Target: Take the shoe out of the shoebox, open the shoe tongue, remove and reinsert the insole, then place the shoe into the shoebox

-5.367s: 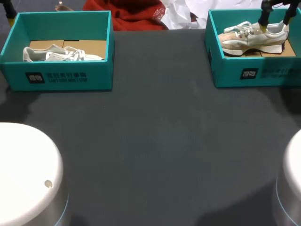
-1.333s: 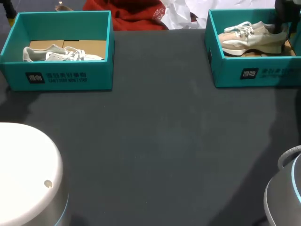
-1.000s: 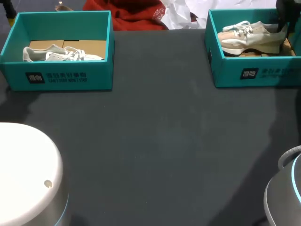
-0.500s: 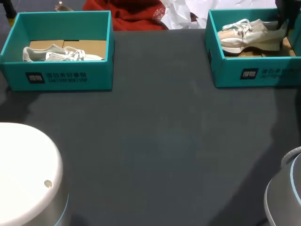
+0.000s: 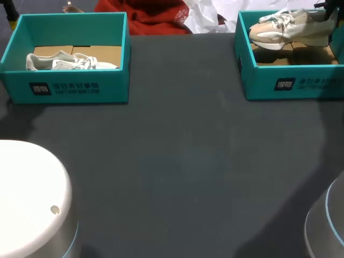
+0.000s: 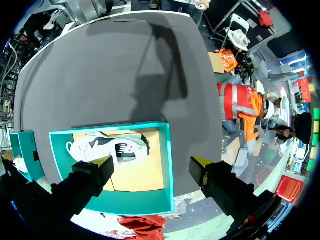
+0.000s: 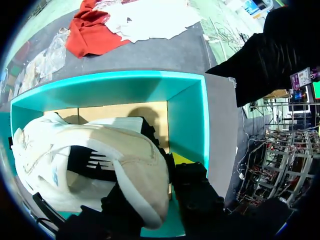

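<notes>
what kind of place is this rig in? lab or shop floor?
Probably a robot test bench in a lab, not a shop. A dark table carries only a left shoebox with a white shoe and a right shoebox. The right pincer holds a beige shoe over it.

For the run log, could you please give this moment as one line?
right gripper: shut on beige shoe, held over right shoebox | left gripper: open, over left shoebox
</notes>
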You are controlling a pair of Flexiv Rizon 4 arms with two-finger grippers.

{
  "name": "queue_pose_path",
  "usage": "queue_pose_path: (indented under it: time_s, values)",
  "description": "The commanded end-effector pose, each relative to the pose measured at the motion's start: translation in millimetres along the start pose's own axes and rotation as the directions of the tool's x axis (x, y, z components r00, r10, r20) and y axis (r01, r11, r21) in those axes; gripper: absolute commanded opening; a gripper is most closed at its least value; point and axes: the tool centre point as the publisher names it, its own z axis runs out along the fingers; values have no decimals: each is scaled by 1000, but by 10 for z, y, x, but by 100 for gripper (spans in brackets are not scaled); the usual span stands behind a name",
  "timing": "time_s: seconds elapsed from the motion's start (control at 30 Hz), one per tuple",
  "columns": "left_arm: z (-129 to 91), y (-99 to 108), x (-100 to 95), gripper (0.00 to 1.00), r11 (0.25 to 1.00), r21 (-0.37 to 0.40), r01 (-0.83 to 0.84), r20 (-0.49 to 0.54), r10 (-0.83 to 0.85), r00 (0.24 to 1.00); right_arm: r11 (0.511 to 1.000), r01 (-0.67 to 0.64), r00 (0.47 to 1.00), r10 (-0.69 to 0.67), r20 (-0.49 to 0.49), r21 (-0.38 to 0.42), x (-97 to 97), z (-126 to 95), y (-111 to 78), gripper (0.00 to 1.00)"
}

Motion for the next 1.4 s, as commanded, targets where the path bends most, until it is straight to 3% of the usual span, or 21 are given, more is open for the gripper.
queue_pose_path:
  time_s: [0.03,0.3,0.6,0.93,1.4]
  values:
    - [-3,-3,3,100,1000,0,-1,-2,1,1000,999,-2,1000,3,20,-44,-38,-242,-182,0]
    - [-3,-3,3,100,1000,0,-1,-2,1,1000,998,-7,997,12,78,-55,-250,-414,-135,0]
    - [-3,-3,3,100,1000,0,-1,-2,1,1000,999,0,995,5,99,-49,-419,-443,-34,0]
    - [-3,-3,3,100,1000,0,-1,-2,1,1000,998,9,996,-3,88,-63,-481,-595,6,0]
    - [-3,-3,3,100,1000,0,-1,-2,1,1000,997,11,996,-4,87,-77,-508,-990,-49,0]
